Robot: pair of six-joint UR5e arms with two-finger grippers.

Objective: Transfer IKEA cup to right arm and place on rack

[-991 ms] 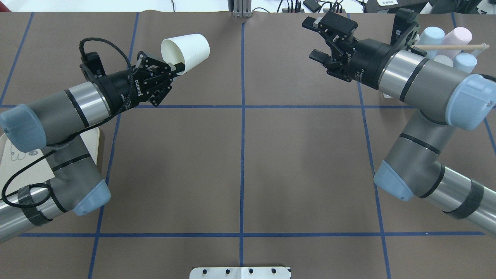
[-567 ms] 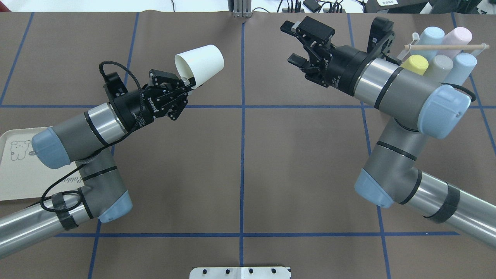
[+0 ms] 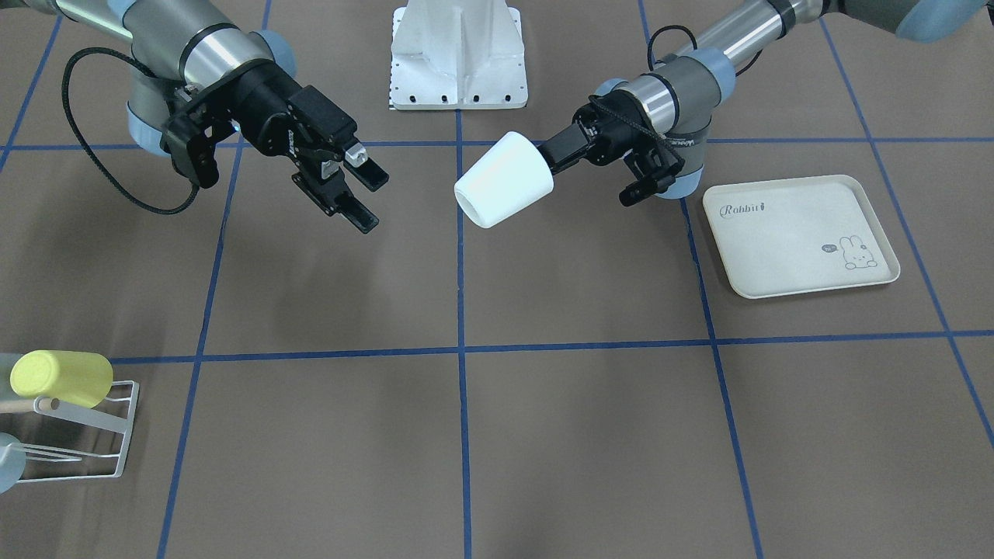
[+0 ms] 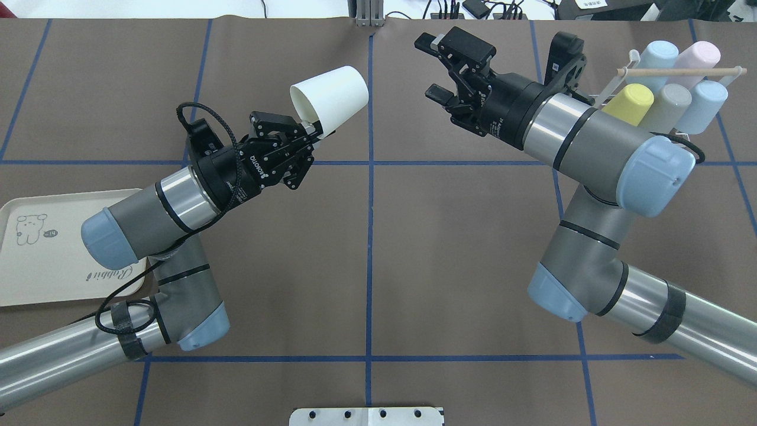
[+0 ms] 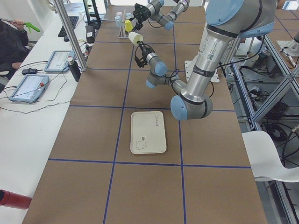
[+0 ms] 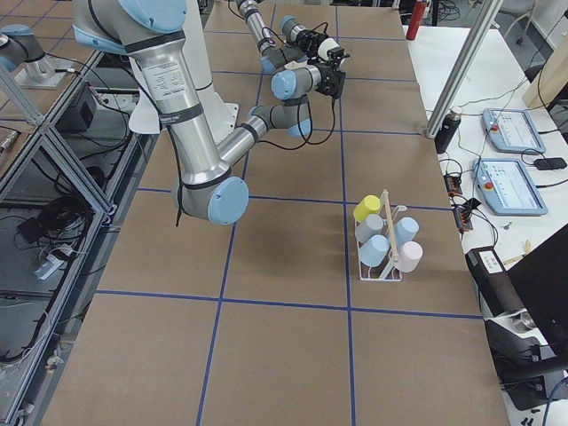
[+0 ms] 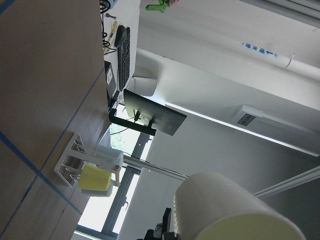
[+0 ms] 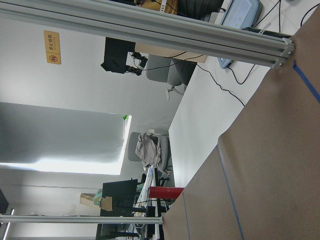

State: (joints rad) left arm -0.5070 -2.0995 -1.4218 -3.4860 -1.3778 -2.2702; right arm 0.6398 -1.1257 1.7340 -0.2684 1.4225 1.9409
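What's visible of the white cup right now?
The white cup is plain, tapered and smooth, plastic-looking. It hangs above the table, tipped on its side. Its mouth faces the left claw, which pinches the rim with one finger inside, and its base points away. Nothing else touches it. The open right claw is apart from it.

A cream tray (image 3: 776, 241) with a rabbit drawing is lying flat at the right of the front-facing view, on a brown worktop (image 3: 590, 435) that blue tape lines (image 3: 460, 349) are dividing into squares. At the overhead view's upper right, a yellow cup (image 4: 628, 102) is leaning just beside a grey cup (image 4: 667, 100), with a pink cup (image 4: 698, 56) near them.
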